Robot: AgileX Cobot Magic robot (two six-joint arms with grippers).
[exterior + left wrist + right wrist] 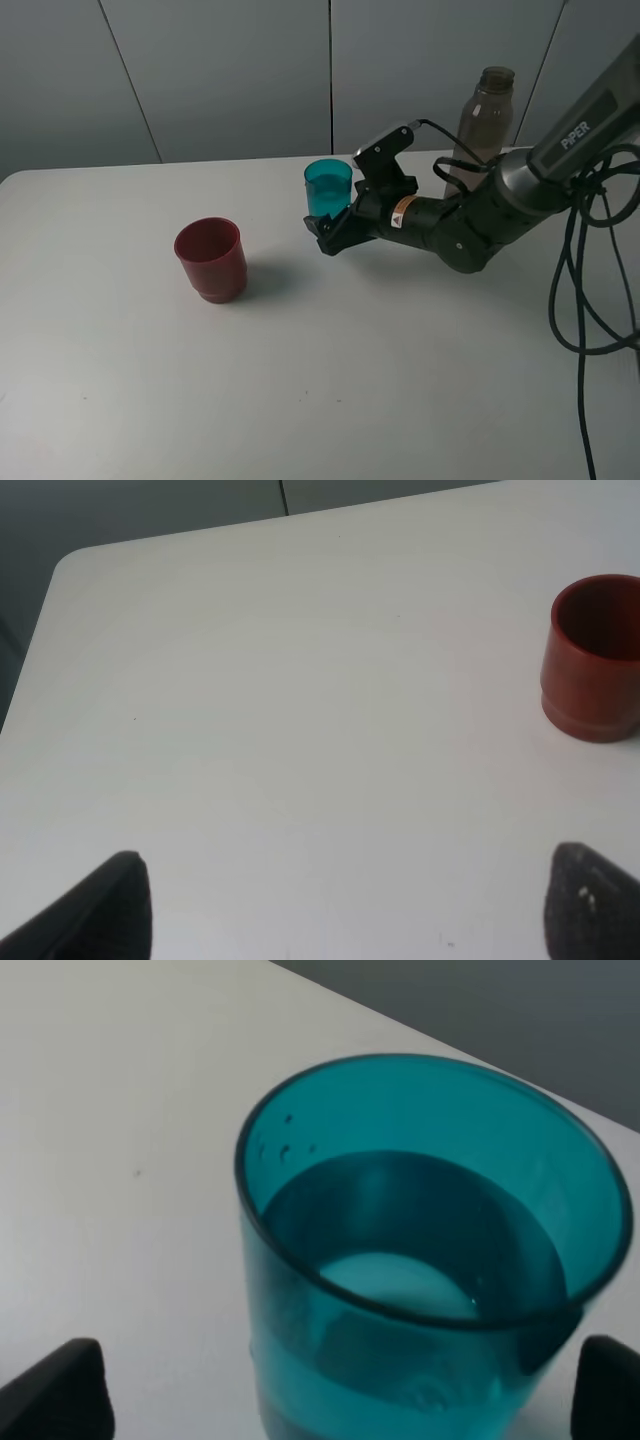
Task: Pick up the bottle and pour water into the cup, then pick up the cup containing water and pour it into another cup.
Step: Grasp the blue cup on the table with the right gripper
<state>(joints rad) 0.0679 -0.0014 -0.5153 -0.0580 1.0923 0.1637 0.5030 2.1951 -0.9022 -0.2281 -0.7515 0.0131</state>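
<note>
A white worktop (350, 400) is seen from high up, with grey wall panels behind it. Your right arm (480, 215) comes in from the right edge and lies low across the surface toward the middle. The right end effector (335, 224) sits at the base of the teal cup (328, 186), which stands upright near the back centre of the worktop.

In the right wrist view, this end effector is spread wide. One dark fingertip (60, 1395) shows on either side of the cup, and the cup stands in the gap. The fingertips look clear of the cup's wall, but the picture crops them, so you cannot be sure of contact. The cup holds water (400, 1280) up to roughly half its height.

The bottle (484, 120), smoky grey-brown and slim, stands upright at the back right. It is behind the right arm and well apart from the teal cup. The red cup (211, 259) stands upright nearer the front, to the left of the teal cup and apart from it.

Your left end effector (345, 920) does not appear in the high view. Its own wrist view shows it open, with two dark fingertips far apart and only bare worktop between them. The red cup stands further off, outside that gap.
</note>
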